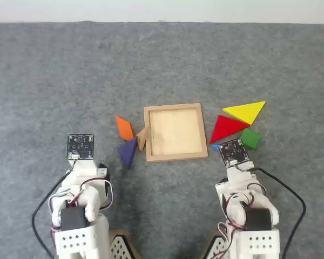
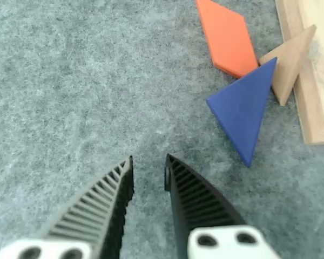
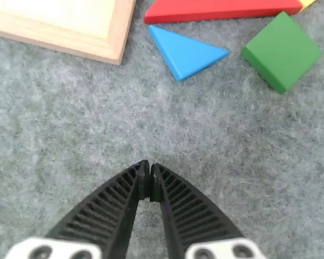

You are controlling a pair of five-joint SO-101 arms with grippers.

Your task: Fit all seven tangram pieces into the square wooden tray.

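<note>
Probably light and rigid: pinch the light-blue triangle [image 3: 184,51], flat on the worktop [image 3: 70,118] near the empty tray [image 3: 59,39], across its edges; left end effector [image 2: 148,164] barely parted, right end effector [image 3: 150,172] closed, both empty.

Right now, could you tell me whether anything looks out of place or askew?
The plain wooden triangle looks askew: one corner appears propped on the rim of the wooden tray, on the side nearest the orange piece, so it seems tilted instead of flat on the mat. Nothing else stands out.
</note>
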